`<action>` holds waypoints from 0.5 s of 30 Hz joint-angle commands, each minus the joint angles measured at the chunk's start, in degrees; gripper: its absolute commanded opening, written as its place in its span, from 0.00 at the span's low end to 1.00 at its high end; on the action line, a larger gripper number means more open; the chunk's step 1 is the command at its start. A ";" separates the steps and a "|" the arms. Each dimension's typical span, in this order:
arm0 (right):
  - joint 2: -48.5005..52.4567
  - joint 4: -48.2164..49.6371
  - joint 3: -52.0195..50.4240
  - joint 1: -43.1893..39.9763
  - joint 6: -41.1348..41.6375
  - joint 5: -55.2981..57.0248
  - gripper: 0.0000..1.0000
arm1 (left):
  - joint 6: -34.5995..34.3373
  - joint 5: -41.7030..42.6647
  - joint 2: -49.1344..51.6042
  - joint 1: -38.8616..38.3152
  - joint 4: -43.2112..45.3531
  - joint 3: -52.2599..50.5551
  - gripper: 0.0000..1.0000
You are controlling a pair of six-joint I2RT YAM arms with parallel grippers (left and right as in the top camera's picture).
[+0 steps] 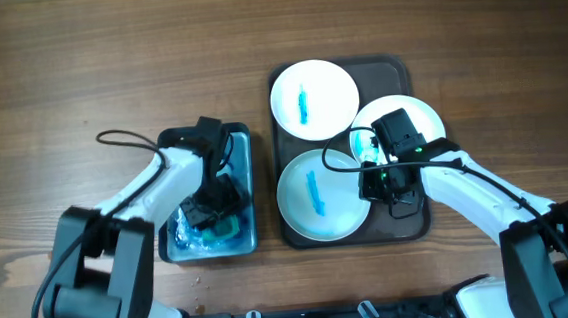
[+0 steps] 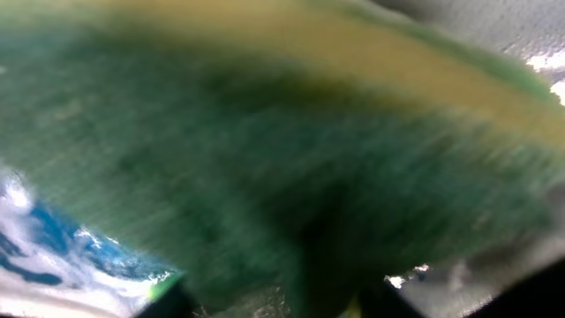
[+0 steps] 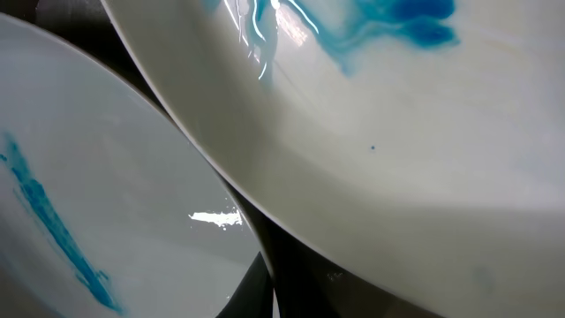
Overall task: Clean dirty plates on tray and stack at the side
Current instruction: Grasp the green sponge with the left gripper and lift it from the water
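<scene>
Three white plates with blue smears lie on the dark brown tray (image 1: 419, 225): one at the back (image 1: 313, 99), one at the front left (image 1: 317, 199), one at the right (image 1: 414, 120). My right gripper (image 1: 373, 165) is shut on the right rim of the front-left plate, next to the right plate, which sits tilted; in the right wrist view this plate (image 3: 424, 159) fills the frame above my fingers (image 3: 291, 291), with the front-left plate (image 3: 106, 177) below it. My left gripper (image 1: 213, 212) is down in the blue tub (image 1: 247, 172), closing on the green sponge (image 2: 265, 159), which fills its blurred view.
The blue tub stands just left of the tray, with wet blue liquid in its bottom (image 2: 35, 238). Bare wooden table (image 1: 76, 53) lies around both. A black cable (image 1: 127, 138) loops off the left arm.
</scene>
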 commanded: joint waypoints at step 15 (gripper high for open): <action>1.97 0.74 -0.26 0.02 1.44 5.38 0.06 | 3.04 -5.60 -0.35 0.37 -11.19 11.80 0.73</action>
